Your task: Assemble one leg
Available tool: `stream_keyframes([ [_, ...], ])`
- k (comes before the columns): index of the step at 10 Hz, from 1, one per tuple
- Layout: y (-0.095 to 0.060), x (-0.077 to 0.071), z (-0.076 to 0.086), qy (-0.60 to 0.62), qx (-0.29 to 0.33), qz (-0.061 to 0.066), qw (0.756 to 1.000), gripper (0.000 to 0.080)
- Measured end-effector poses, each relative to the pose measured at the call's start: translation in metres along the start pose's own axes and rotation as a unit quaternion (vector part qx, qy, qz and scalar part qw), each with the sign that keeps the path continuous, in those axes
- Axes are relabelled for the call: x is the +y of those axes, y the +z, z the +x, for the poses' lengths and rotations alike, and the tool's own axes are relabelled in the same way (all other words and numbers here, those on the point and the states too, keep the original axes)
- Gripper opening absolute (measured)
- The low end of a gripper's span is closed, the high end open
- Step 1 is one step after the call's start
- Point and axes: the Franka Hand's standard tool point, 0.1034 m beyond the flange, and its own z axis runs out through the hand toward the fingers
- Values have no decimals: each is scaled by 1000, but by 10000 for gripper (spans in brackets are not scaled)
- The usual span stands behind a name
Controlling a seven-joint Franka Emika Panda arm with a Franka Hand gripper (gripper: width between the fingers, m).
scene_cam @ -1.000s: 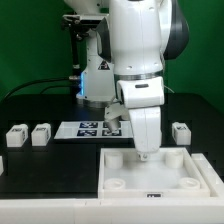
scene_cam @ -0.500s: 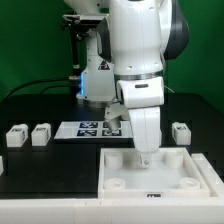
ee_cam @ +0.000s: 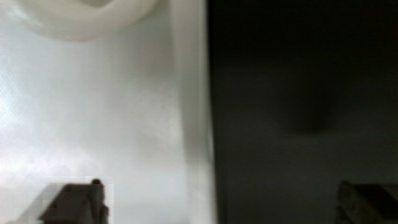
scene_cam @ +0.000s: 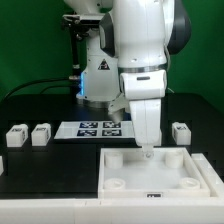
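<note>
The hand [scene_cam: 147,149], released with fingers spread wide, hangs over the back rim of the white tray [scene_cam: 120,172]; the nearest leg [scene_cam: 181,131] stands untouched on the surface [scene_cam: 50,170] behind the tray.

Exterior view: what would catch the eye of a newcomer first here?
The big white arm fills the middle, its gripper open over the far rim of the large white tray-like piece. Two legs sit on the black table at the exterior view's left, a third leg at its right.
</note>
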Motion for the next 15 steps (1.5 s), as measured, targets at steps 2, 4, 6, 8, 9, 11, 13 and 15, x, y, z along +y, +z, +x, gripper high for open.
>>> stream_keyframes([
  [2, -15, -15, -5, 17, -6, -3, 1000, 649],
  [4, -20, -21, -9, 26, -8, -4, 1000, 649],
  [6, -19, -21, -9, 52, -8, -3, 999, 649],
  [8, -19, -21, -8, 160, -7, -3, 987, 649],
  [9, -18, -22, -9, 187, -7, -3, 982, 649],
  [11, -16, -32, -7, 344, -1, 1, 939, 649],
  [13, -15, -39, 8, 481, 2, 8, 877, 649],
  [15, -13, -46, 26, 596, 3, 14, 803, 649],
])
